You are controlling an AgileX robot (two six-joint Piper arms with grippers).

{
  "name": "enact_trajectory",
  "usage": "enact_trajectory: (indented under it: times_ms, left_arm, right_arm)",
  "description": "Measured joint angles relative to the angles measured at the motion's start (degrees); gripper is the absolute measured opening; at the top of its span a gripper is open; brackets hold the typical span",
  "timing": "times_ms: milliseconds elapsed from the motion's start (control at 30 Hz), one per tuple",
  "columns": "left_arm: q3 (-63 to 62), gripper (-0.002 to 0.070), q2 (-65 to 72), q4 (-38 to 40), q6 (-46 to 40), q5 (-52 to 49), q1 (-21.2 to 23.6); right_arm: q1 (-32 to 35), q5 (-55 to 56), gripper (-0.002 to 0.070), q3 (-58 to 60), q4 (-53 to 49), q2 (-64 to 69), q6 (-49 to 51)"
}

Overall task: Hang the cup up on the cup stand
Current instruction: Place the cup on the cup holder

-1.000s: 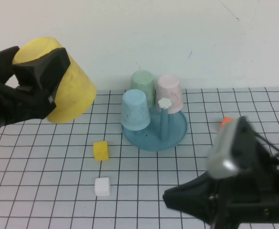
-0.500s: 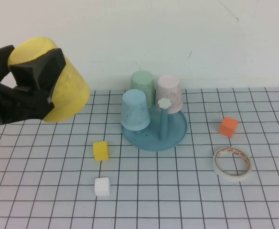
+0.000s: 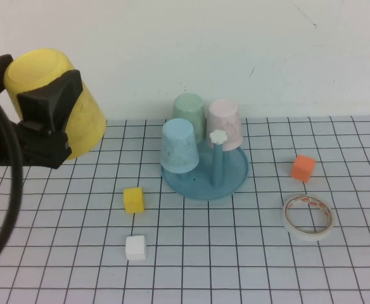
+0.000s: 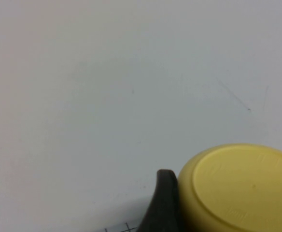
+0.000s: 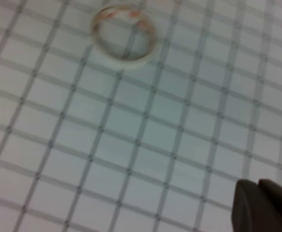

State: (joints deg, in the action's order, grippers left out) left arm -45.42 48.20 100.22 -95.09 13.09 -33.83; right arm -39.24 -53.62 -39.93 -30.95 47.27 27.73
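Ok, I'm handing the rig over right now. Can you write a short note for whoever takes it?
Left gripper: at the far left, raised above the table, clamped on the yellow cup, which is tilted with its base up.
Right gripper: shut, holding nothing, out of the high view, above the table near the tape roll.
Cup stand: mid-table, already carrying blue, green and pink cups. The peg with the white flower cap is free.
Done: cup picked up.
Left: carry it over to the stand, lower it onto the free peg, release.
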Motion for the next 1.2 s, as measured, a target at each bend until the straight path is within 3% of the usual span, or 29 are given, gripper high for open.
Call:
enact_trajectory:
  times_ms: [167,700,1033,1200]
  left_arm:
    - [0.00,0.0546,0.00,0.12,-2.85,2.00,0.00]
    - [0.00,0.0546,0.00,0.07,-6.37,4.41,0.00]
    - [0.00,0.0545,0.00,-9.16,-12.66,4.44,0.00]
    - [0.00,0.0545,0.00,-12.08,-9.04,3.10,0.00]
  right_arm:
    - [0.00,3.92,0.0006,5.12,7.06,-1.83,-3.15]
    - [0.00,4.70,0.0005,7.19,7.41,-1.86,-3.37]
    - [0.00,4.76,0.0001,7.19,7.41,-1.86,-3.37]
    - [0.00,4.76,0.0000,7.19,7.41,-1.86,-3.37]
